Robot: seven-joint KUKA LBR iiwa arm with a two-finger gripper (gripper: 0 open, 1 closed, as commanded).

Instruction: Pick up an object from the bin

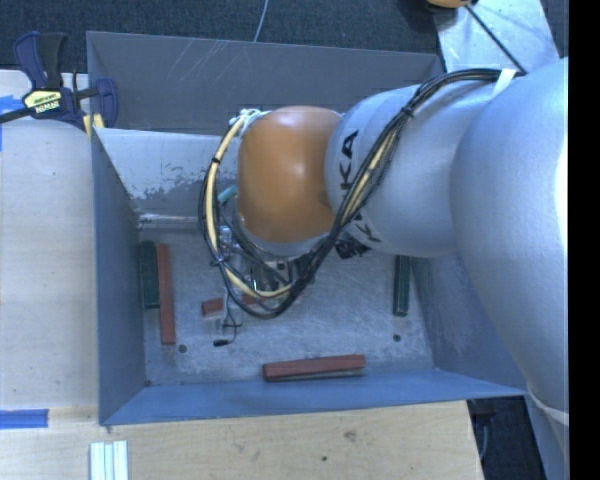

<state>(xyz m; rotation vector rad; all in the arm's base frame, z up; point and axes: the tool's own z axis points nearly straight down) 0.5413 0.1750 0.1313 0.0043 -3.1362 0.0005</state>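
Brown small block (213, 308) lies just left of the claw (243, 286) — its opening cannot be told.

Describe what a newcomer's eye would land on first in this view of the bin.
The arm's rounded orange cover, ringed with cables, hangs over the middle of the grey bin. A long reddish-brown bar lies on the floor by the view's lower wall. By the left wall a dark green bar and a second reddish-brown bar lie side by side.
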